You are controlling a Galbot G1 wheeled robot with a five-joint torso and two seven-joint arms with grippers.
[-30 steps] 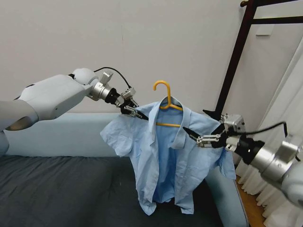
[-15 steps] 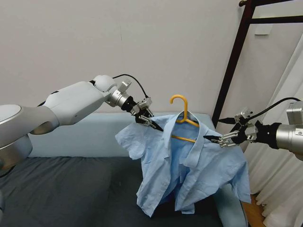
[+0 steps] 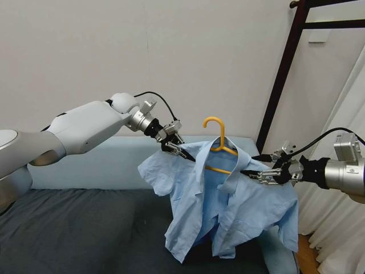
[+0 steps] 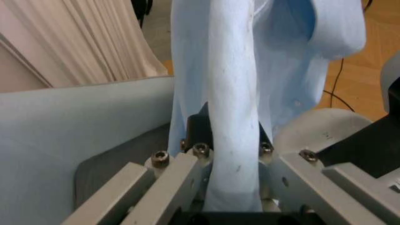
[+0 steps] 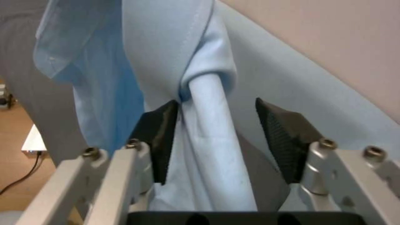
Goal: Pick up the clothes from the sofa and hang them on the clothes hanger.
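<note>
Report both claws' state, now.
Left claw: shut on the blue shirt, at its shoulder.
Right claw: open, with a fold of the shirt sitting loosely inside it.

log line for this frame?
left gripper: shut on shirt shoulder | right gripper: open around other shoulder | shirt: on yellow hanger, held above sofa

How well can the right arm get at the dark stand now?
Probably yes: the dark stand rises close beside the right gripper, seemingly with nothing between them. That gripper straddles the blue shirt at its shoulder, so the shirt looks like the only hindrance.
</note>
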